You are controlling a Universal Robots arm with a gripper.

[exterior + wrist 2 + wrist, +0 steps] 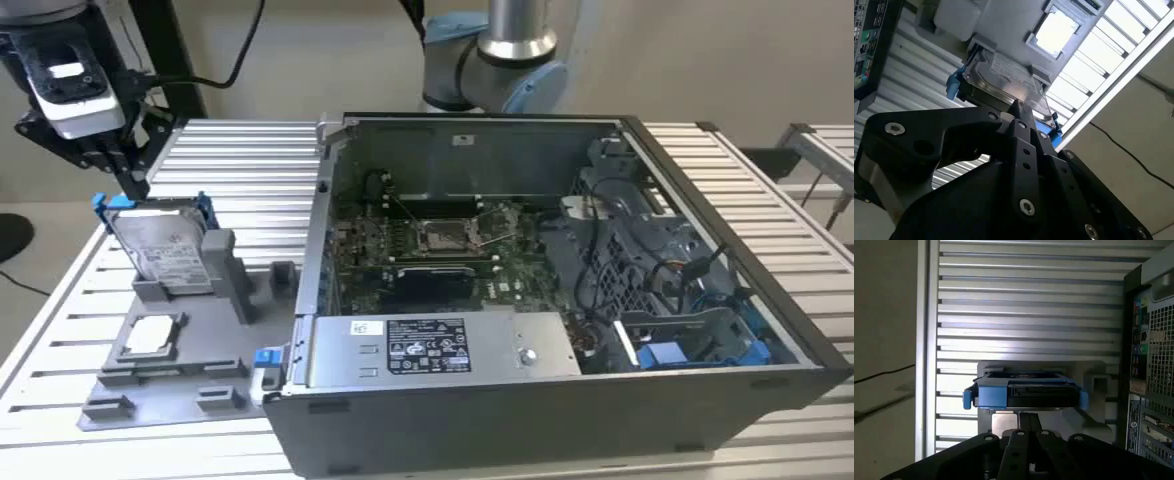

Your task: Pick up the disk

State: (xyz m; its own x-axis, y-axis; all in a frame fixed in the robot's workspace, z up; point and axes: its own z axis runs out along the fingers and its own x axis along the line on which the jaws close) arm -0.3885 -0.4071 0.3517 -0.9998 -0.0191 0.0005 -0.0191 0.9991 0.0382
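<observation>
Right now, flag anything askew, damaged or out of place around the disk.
Nothing stands out. The disk sits on edge, leaning back in its grey holder, looking undamaged; the gripper is close above it.

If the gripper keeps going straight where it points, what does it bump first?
Probably the top edge of the disk, upright in its grey holder right below the gripper; gap unclear.

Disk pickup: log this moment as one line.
disk: upright in grey holder | tool: shut, close above disk's top edge | status: not lifted
</observation>
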